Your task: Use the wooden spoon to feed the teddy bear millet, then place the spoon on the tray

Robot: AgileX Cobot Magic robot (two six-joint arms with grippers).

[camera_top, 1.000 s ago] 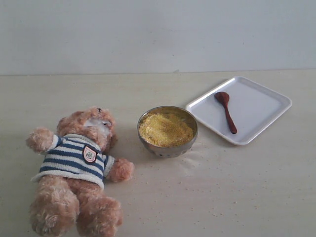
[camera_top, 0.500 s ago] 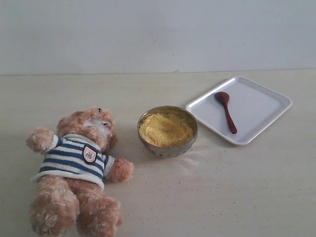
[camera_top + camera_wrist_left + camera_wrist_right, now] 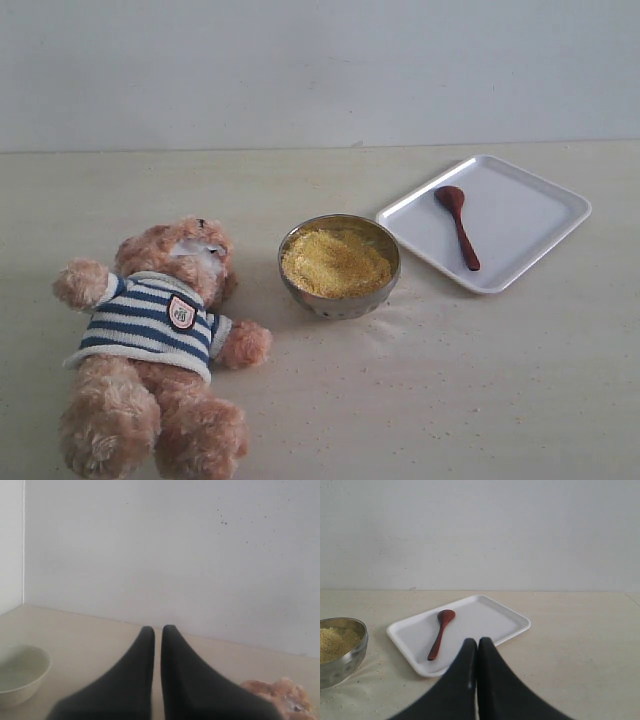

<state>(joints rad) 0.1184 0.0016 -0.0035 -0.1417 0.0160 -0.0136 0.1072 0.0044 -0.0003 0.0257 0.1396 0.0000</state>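
The teddy bear (image 3: 160, 345) lies on its back at the left of the table, in its striped sweater. The steel bowl heaped with yellow millet (image 3: 336, 262) stands in the middle. The wooden spoon (image 3: 458, 226) lies on the white tray (image 3: 530, 215) at the right. Neither gripper shows in the exterior view. My right gripper (image 3: 478, 642) is shut and empty, a short way from the tray (image 3: 500, 620) and spoon (image 3: 440, 632). My left gripper (image 3: 157, 629) is shut and empty, with a bit of the bear (image 3: 280, 695) off to one side.
A small white bowl (image 3: 20, 680) shows at the edge of the left wrist view. A pale wall runs behind the table. Scattered millet grains lie on the tabletop near the steel bowl (image 3: 340, 652).
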